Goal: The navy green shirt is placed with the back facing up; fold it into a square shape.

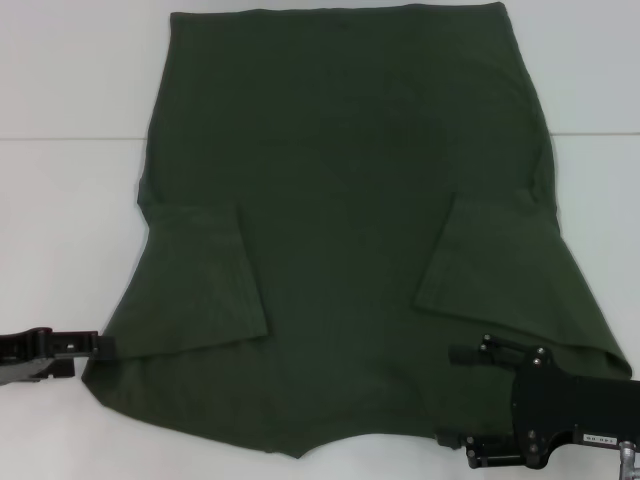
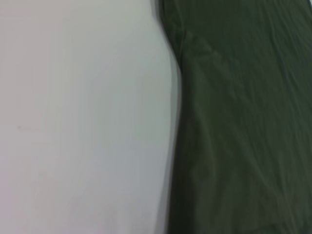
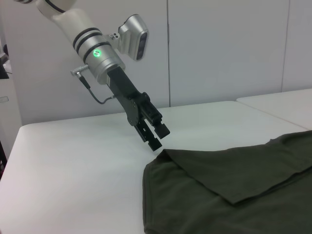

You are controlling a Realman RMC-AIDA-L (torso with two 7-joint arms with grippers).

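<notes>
In the head view, the navy green shirt (image 1: 345, 230) lies flat on the white table (image 1: 70, 220), plain side up, with both short sleeves folded inward over the body and the hem toward the far edge. The left gripper (image 1: 100, 347) sits low at the shirt's near left corner, its tip touching the cloth edge. The right gripper (image 1: 462, 395) hangs over the near right part of the shirt, its fingers (image 1: 468, 354) spread apart above the fabric.

The left wrist view shows only the shirt's dark olive cloth with soft creases beside bare table.

In the right wrist view, the left gripper's fingers (image 3: 163, 129) stand wide apart, just at the raised corner of the shirt, clamping nothing.
</notes>
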